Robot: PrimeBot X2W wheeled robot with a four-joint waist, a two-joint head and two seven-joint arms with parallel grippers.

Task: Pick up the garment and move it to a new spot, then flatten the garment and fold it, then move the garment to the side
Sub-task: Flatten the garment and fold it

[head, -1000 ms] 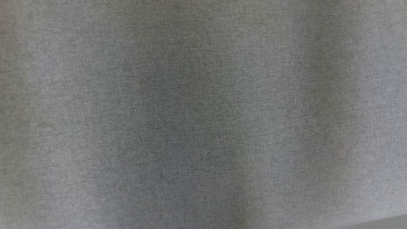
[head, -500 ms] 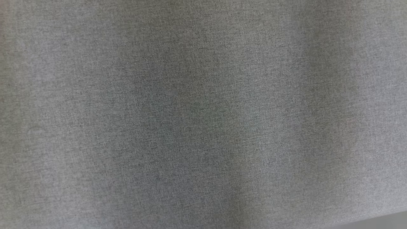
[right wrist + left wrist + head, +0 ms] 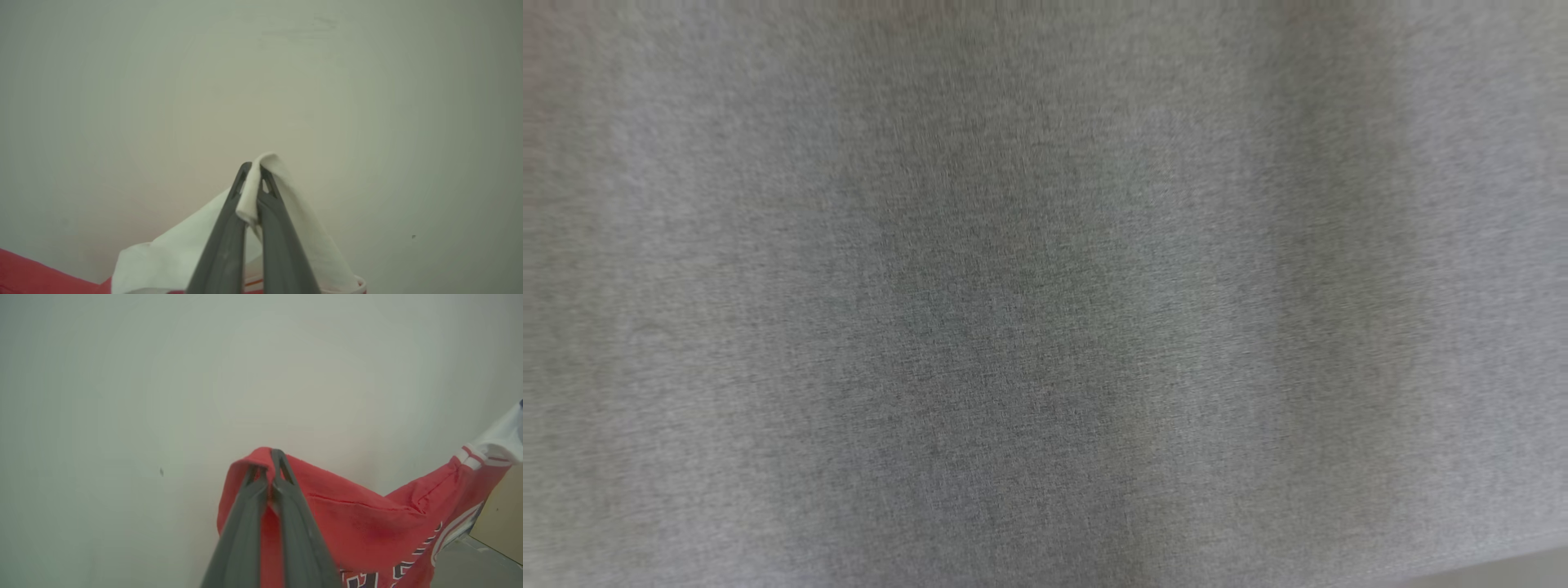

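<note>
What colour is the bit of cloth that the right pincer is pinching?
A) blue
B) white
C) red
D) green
B: in the right wrist view, the right pincer is shut on a white fold of the garment.

Blank pale wall (image 3: 122,375) ahead, hanging garment (image 3: 367,522) across the right

— What has the right hand (image 3: 254,174) got?
— A white fold of the garment (image 3: 175,249), pinched between the tips of its two dark fingers (image 3: 222,249), which press together on it.
— And the rest of the cloth?
— White drapes down either side of the fingers. A red part shows in the lower left corner, and a red-striped white cuff sits at the bottom edge. Behind is a plain pale backdrop (image 3: 367,102).
</note>
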